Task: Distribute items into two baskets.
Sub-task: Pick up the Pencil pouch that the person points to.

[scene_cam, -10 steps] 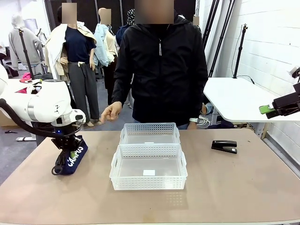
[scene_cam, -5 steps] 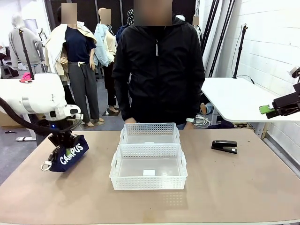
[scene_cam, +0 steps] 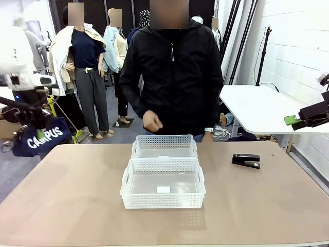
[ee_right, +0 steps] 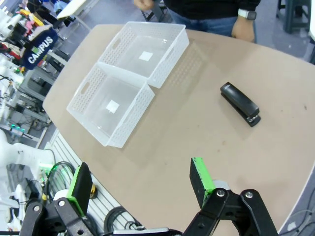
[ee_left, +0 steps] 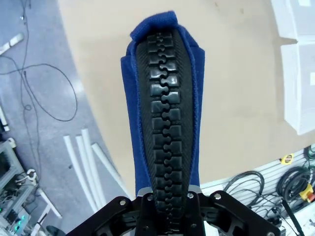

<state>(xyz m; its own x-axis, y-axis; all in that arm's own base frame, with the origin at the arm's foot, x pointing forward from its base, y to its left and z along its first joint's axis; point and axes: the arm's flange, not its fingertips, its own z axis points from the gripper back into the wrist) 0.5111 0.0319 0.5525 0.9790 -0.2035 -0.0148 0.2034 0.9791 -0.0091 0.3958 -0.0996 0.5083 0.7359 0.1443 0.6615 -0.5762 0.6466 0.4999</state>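
While left jaws clamp pouch (scene_cam: pixel 42 139) aloft, left wrist view reveals zipper (ee_left: pixel 170 137); right jaws gape empty.

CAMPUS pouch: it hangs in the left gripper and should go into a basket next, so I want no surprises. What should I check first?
1. Left gripper shut on the pouch: ok, clamped along the zipper.
2. Pouch off the table: ok.
3. Near basket and far basket empty: ok, a label in each.
4. Person's hand out of the baskets: ok, raised behind them.
5. Right gripper out of the way: ok, open, off to the right.
6. Stapler outside the path: ok, on the table right of the baskets.
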